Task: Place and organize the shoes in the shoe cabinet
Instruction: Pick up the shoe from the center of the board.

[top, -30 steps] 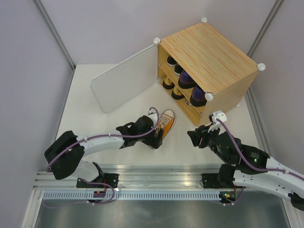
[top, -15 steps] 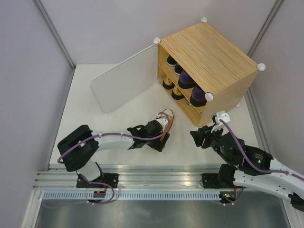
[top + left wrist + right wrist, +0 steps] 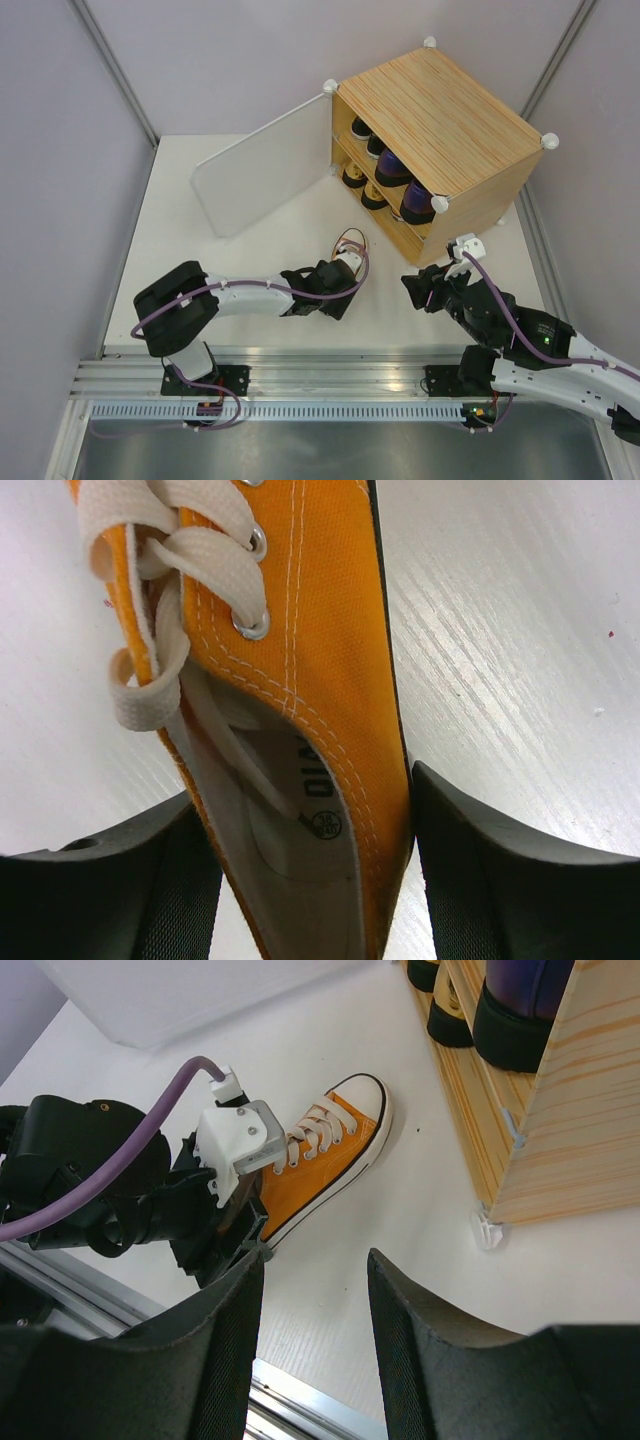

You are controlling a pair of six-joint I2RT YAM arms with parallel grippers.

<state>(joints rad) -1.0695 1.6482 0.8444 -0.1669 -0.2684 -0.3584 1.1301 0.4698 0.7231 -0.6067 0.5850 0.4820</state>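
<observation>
One orange sneaker (image 3: 355, 243) with white laces lies on the white table in front of the shoe cabinet (image 3: 440, 110). My left gripper (image 3: 337, 284) straddles its heel; in the left wrist view the gripper (image 3: 315, 880) has both fingers pressed against the sneaker's (image 3: 320, 630) sides. The right wrist view shows the sneaker (image 3: 330, 1160) resting on its sole. My right gripper (image 3: 420, 288) is open and empty above the table, near the cabinet's front corner. Purple loafers (image 3: 397, 170) and black sneakers (image 3: 362, 128) sit on the cabinet's upper level, gold pumps (image 3: 353, 178) below.
The white cabinet door (image 3: 265, 175) stands open to the left of the cabinet. A white corner foot (image 3: 487, 1228) of the cabinet rests on the table (image 3: 180, 220) close to my right gripper (image 3: 310, 1260). An aluminium rail (image 3: 330, 365) runs along the near edge.
My left arm has lowered its gripper over the orange sneaker's heel. The sneaker stays in place. My right gripper has shifted slightly.
</observation>
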